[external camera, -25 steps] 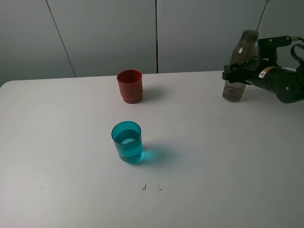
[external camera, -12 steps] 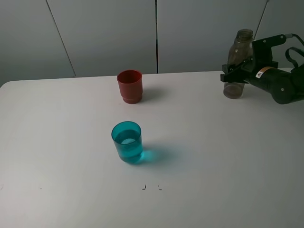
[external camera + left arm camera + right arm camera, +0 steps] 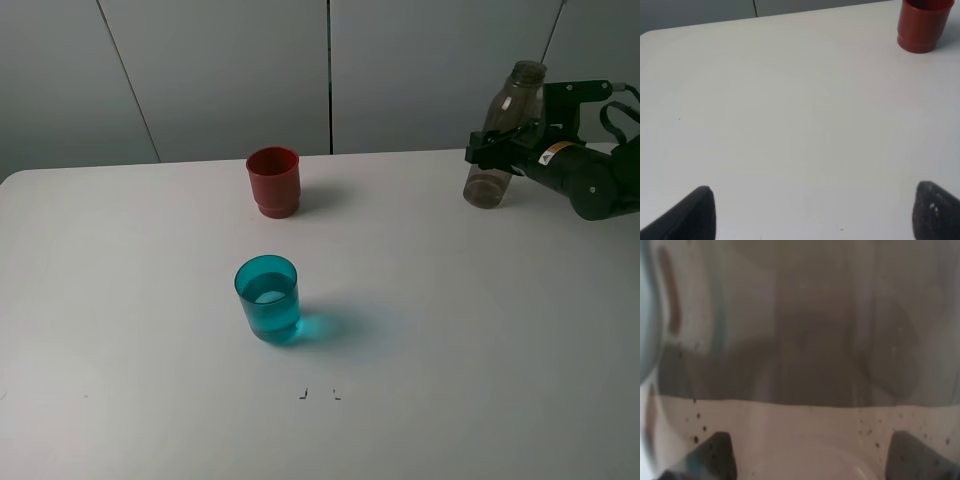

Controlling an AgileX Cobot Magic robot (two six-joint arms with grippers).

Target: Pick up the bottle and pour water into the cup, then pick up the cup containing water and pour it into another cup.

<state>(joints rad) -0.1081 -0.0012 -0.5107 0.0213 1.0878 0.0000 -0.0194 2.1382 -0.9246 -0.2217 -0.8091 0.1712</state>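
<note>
The smoky grey-brown bottle [image 3: 515, 105] is at the far right back of the table, tilted a little, its base low over the table. My right gripper [image 3: 497, 150] is shut on its middle; in the right wrist view the bottle [image 3: 805, 340] fills the picture between the two fingertips [image 3: 715, 455]. The teal cup [image 3: 268, 298] stands mid-table with water in it. The red cup [image 3: 273, 180] stands behind it, also in the left wrist view [image 3: 921, 25]. My left gripper [image 3: 815, 215] is open and empty over bare table, out of the exterior high view.
The white table [image 3: 450, 330] ends at a grey panelled wall [image 3: 220, 70] close behind the red cup and the bottle. Small dark marks [image 3: 318, 394] lie near the front edge.
The bottle in my right gripper has shifted slightly at the far right and now leans, with its base swung to the left. Both cups have stayed in place.
</note>
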